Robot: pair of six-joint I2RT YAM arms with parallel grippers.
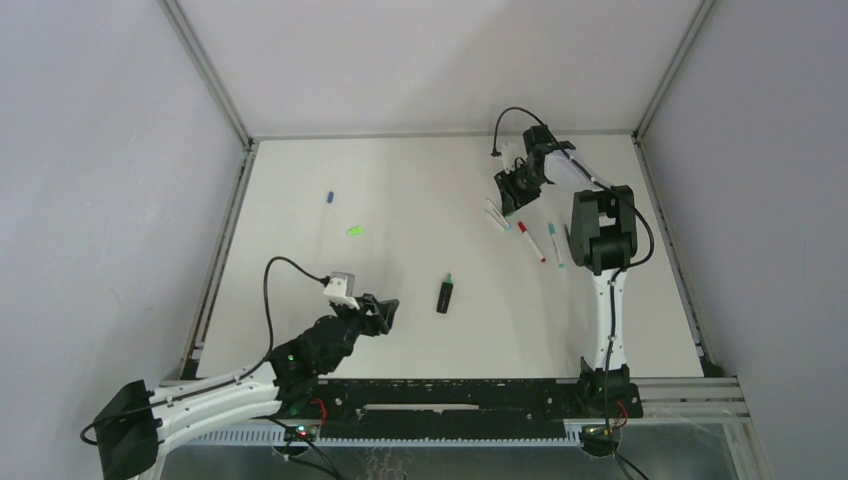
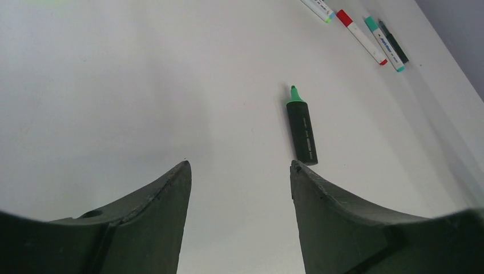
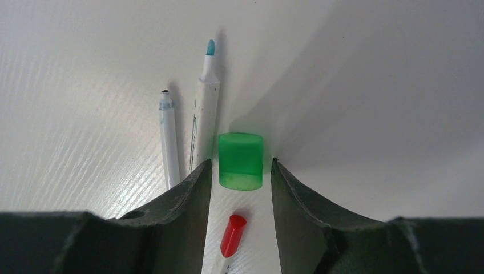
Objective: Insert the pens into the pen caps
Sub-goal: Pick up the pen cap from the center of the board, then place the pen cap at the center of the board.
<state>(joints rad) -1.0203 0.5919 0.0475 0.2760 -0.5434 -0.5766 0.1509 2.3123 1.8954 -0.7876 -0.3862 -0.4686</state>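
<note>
The right gripper (image 3: 241,166) hangs low over the table's (image 1: 420,180) far right part, jaws partly apart around a green cap (image 3: 241,160) at their tips (a sliver of table shows on each side, so it is not clamped). Just left of the cap lie two uncapped white pens (image 3: 204,117), and a red cap (image 3: 233,234) lies nearer the wrist. The left gripper (image 2: 240,165) is wide and empty, near a black marker (image 2: 302,134). A blue cap (image 1: 329,197) and a bright green cap (image 1: 354,231) lie well apart on the left.
</note>
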